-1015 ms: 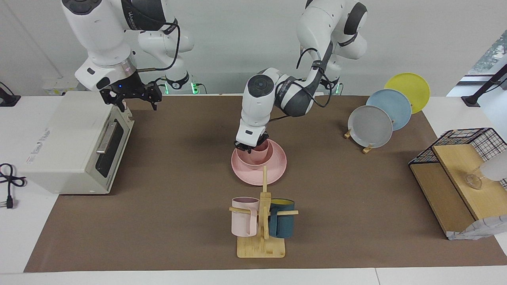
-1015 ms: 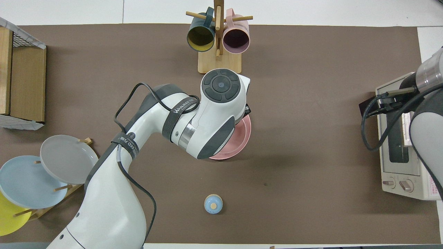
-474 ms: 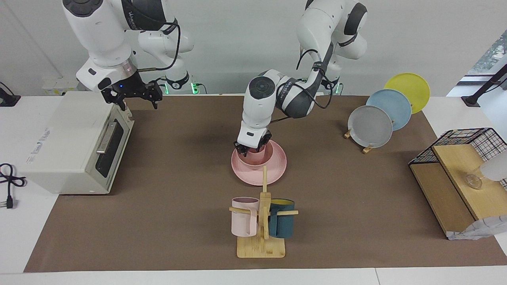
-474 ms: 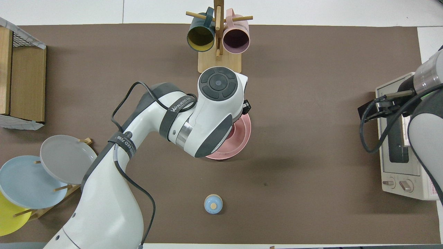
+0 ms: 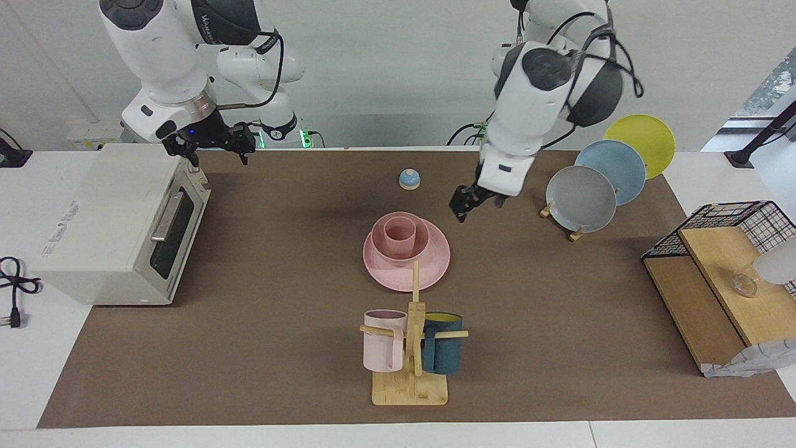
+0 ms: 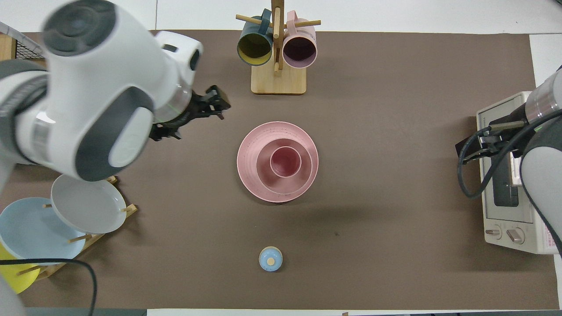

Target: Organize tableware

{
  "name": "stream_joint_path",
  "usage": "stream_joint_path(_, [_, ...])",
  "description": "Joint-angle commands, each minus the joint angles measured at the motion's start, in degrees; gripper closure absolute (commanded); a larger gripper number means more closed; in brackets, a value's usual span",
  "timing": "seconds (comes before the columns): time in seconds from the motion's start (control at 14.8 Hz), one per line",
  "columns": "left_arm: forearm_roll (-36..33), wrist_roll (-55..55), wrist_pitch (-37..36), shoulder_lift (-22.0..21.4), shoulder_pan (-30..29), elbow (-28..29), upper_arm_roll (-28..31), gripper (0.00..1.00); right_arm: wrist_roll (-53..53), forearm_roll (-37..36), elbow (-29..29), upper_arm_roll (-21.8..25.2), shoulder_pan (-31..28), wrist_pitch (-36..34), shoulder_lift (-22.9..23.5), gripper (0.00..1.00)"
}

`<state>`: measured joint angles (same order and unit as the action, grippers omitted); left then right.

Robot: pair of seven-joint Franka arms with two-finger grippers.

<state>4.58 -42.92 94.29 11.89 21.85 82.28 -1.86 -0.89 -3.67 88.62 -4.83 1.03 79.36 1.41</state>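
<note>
The pink cup [image 5: 398,233] stood upright inside the pink bowl [image 5: 421,244], and the bowl sat on the pink plate [image 5: 435,264], all three nested at the middle of the brown mat [image 5: 280,348]. Nothing gripped them. The left gripper [image 5: 467,203] hung in the air over bare mat, well apart from the stack and toward the left arm's end of the table, between the stack and the plate rack. It held nothing, and its fingers were spread. The rack carried a grey plate [image 5: 581,198], a blue plate [image 5: 615,169] and a yellow plate [image 5: 643,140]. The right gripper [image 5: 211,143] waited over the top edge of the toaster oven [image 5: 106,230], empty, with its fingers spread. A small blue bell [image 5: 409,179] sat nearer to the robots than the stack. A wooden mug stand [image 5: 410,386] stood farther from the robots, with a pale pink mug [image 5: 383,341] and a dark teal mug [image 5: 443,352] hung on it.
</note>
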Motion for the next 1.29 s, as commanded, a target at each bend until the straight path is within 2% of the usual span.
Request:
stream_joint_path(0.0, [0.87, 9.83, -4.62, -5.9, -8.19, 2.44, -0.6, 0.0, 0.7, 0.6, 1.2, -0.71, -1.03, 0.79, -1.15, 0.0])
stream_joint_path(0.2, [0.69, 21.96, -8.23, -10.3, -14.44, 4.1, -0.52, 0.0, 2.39, 0.6, 1.03, -0.36, -1.38, 3.24, -0.88, 0.0])
stream_joint_path(0.47, [0.43, 33.14, -5.79, -15.93, -19.29, 12.27, -0.43, 0.0, 1.94, 0.69, 0.93, -0.18, -2.0, 3.7, -1.05, 0.0])
stream_joint_path(0.68, [0.17, 35.18, -3.76, -15.68, -21.14, 12.2, -0.34, 0.0, 2.21, 0.69, 1.11, -0.18, -1.91, 3.34, -1.23, 0.0])
stream_joint_path(0.74, [-2.36, 35.27, -4.11, -15.76, -21.06, 11.76, -0.51, 0.0, 2.12, 0.69, 1.11, -0.18, -1.91, 3.26, -1.23, 0.0])
stream_joint_path(0.81, [-4.38, 35.45, -4.63, -15.5, -20.97, 11.15, -0.6, 0.0, 2.12, 0.69, 1.11, -0.18, -2.0, 3.34, -1.23, 0.0])
stream_joint_path(1.08, [-5.28, 35.54, -10.86, -13.92, -19.83, 6.41, -0.78, 0.0, 2.03, 0.69, 1.11, -0.18, -1.91, 3.6, -1.15, 0.0])
stream_joint_path(1.22, [-5.02, 35.54, -10.8, -13.48, -19.82, 6.4, -1.39, 0.0, 1.94, 0.77, 1.03, -0.18, -2.17, 3.61, -1.23, 0.0])
